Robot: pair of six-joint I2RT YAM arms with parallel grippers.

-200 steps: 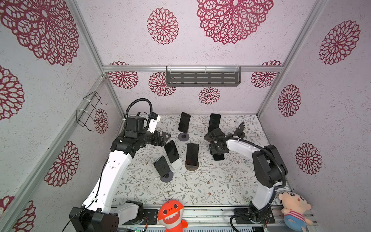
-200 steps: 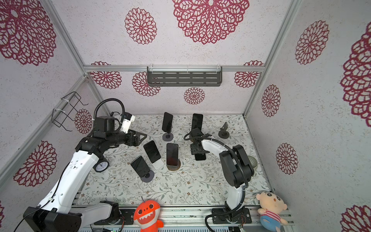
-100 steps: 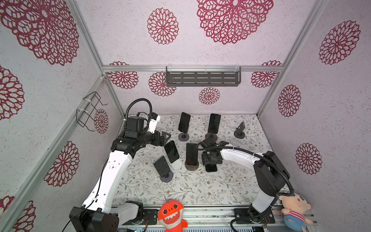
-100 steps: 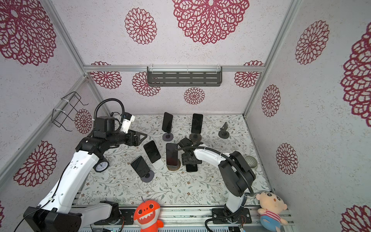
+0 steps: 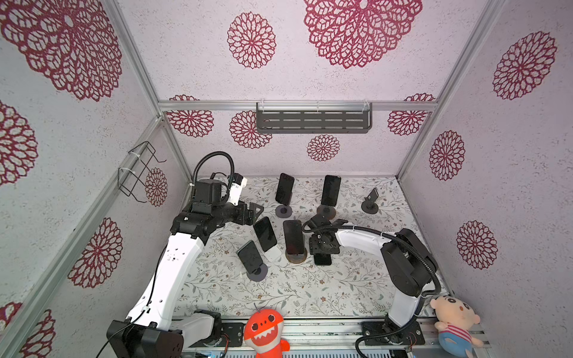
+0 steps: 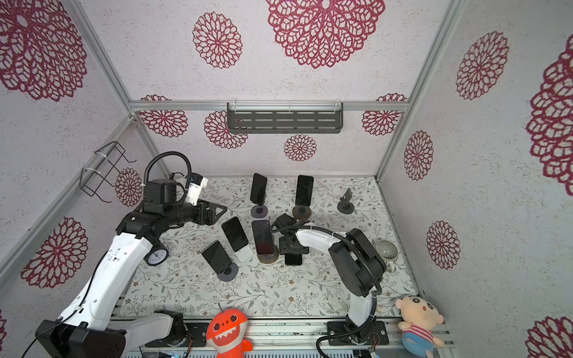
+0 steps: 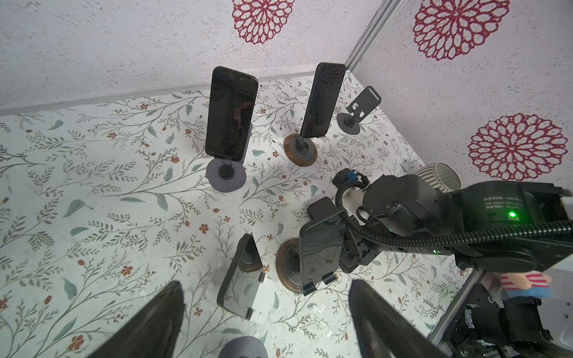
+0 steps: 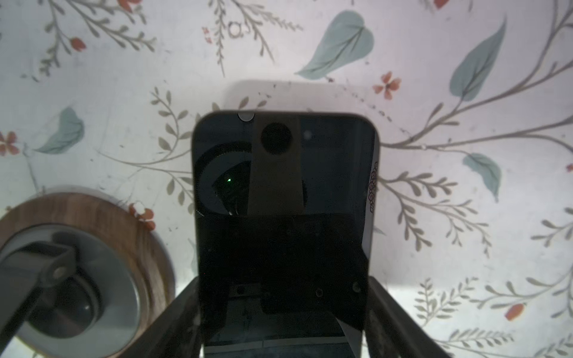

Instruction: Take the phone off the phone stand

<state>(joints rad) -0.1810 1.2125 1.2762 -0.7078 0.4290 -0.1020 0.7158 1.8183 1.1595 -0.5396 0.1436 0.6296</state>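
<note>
My right gripper point(image 5: 322, 251) point(image 6: 293, 248) point(image 8: 282, 280) is shut on a black phone point(image 5: 322, 259) point(image 8: 279, 173), one finger on each long edge. The phone lies flat, low over the floral table, right beside a wood-based stand point(image 8: 93, 217); whether it touches the table I cannot tell. An empty black phone stand point(image 5: 370, 201) point(image 7: 359, 108) stands at the back right. My left gripper point(image 5: 255, 212) point(image 7: 266, 325) hangs open over the left middle, nothing between its fingers.
Several other phones sit on stands: two at the back point(image 5: 284, 189) point(image 5: 330, 190), three in the middle point(image 5: 265, 234) point(image 5: 294, 237) point(image 5: 249, 257). A small clock point(image 6: 156, 255) stands left, a ribbed cup point(image 6: 387, 250) right. Plush toys point(image 5: 263, 331) point(image 5: 455, 322) sit on the front rail.
My right arm has carried the phone a little left and toward the front and lowered it beside the wood-based stand. The left arm has not moved.
</note>
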